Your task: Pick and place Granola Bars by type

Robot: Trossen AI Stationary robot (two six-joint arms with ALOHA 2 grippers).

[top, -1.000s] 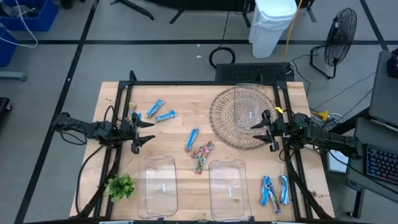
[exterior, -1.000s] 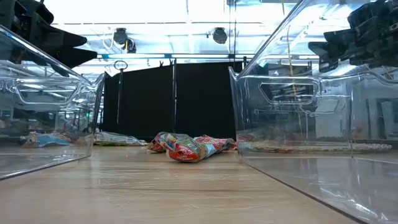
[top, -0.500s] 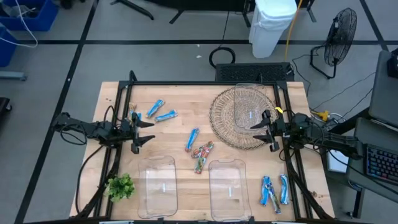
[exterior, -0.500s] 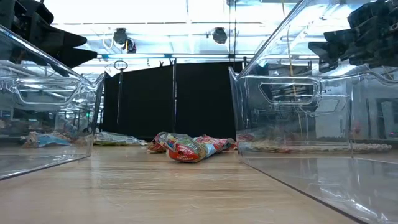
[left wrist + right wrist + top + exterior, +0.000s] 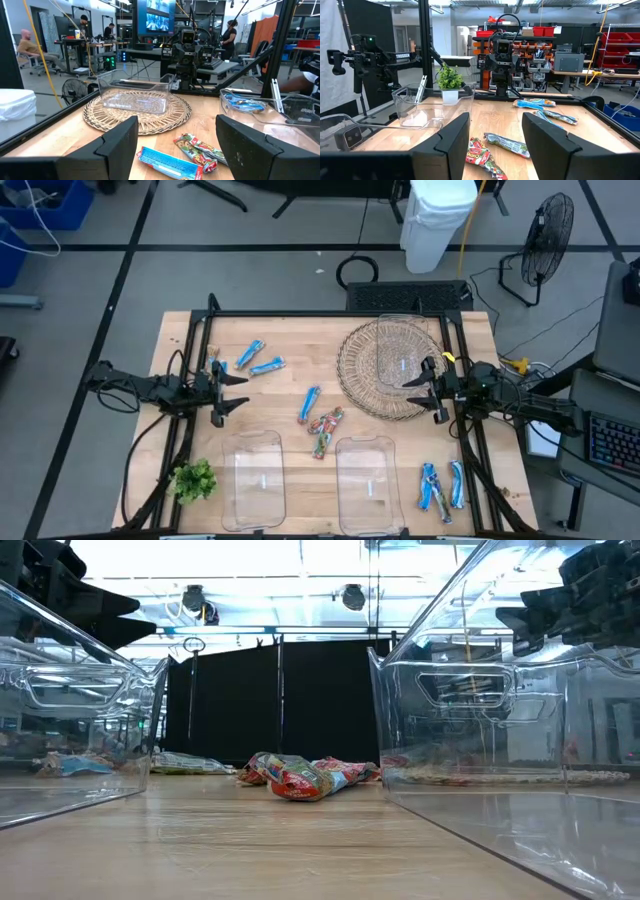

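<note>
Judging by the 2 empty-looking clear bins (image 5: 253,478), we have sorted nothing: blue Granola Bars (image 5: 259,360) and multicoloured bars (image 5: 324,427) lie loose on the bench (image 5: 290,410). Left gripper (image 5: 231,392) and right gripper (image 5: 418,395) hover at its sides, jaws wide, empty.

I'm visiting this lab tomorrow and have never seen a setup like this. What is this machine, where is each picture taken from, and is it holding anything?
It is a robot with two dark arms at a wooden table. One picture looks straight down, one looks level across the tabletop, and two come from cameras on the wrists. The left gripper and right gripper hang open at opposite sides, holding nothing. On the table lie blue granola bars, multicoloured granola bars, two clear bins, a wicker mat with a third bin on it, and a green sprig.
</note>
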